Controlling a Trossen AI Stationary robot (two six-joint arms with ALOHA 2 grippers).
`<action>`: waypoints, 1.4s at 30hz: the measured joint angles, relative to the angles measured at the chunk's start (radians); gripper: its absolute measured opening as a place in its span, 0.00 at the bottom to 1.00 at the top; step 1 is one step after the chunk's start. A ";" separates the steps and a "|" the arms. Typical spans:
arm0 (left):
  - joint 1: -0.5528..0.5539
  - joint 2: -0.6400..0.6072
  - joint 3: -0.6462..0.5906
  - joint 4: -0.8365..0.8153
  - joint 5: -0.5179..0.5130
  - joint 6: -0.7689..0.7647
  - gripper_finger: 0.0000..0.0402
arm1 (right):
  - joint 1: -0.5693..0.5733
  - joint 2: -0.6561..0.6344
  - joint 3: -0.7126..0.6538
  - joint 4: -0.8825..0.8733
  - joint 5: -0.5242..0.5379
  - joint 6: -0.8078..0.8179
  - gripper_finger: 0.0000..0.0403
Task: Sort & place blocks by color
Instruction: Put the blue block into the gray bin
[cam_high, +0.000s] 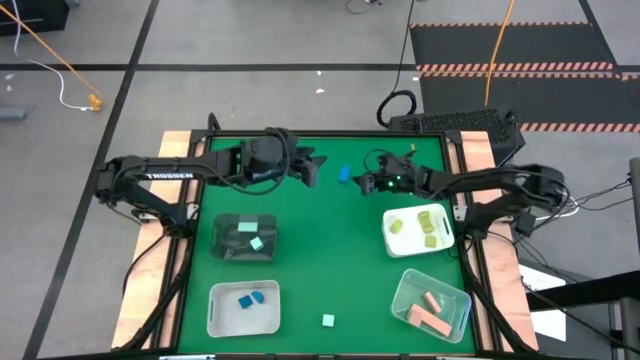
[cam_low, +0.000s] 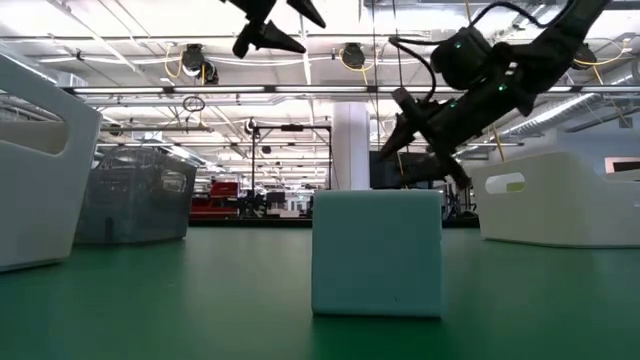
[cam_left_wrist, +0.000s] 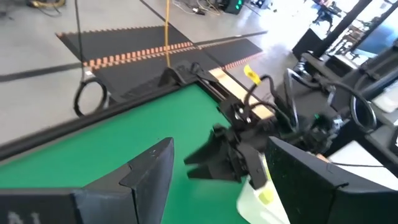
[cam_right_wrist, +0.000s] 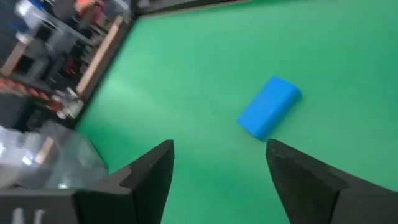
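Right gripper (cam_right_wrist: 217, 165) hovers with fingers apart over the blue block (cam_right_wrist: 269, 106) lying loose on the green surface (cam_high: 330, 250) — lining up a pick — while left gripper (cam_high: 312, 167) waits nearby, fingers apart.

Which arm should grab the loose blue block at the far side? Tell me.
Right, probably. The right gripper hangs open just beside the blue block, which lies ahead of its fingers in its wrist view; the left gripper is also near, aimed elsewhere.

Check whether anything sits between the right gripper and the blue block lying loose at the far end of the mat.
Nothing visible does. The right gripper hangs open beside the blue block, with only bare green mat between its fingers and the block.
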 joint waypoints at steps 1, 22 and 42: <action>0.010 0.000 0.000 0.003 0.000 0.011 0.62 | 0.000 0.021 0.003 0.032 0.000 0.017 0.62; 0.209 0.000 0.000 -0.101 0.015 0.188 0.62 | -0.007 0.473 0.605 -0.492 0.185 0.085 0.63; 0.260 0.000 0.000 -0.254 0.021 0.325 0.62 | 0.000 0.560 0.662 -0.673 0.270 0.156 0.63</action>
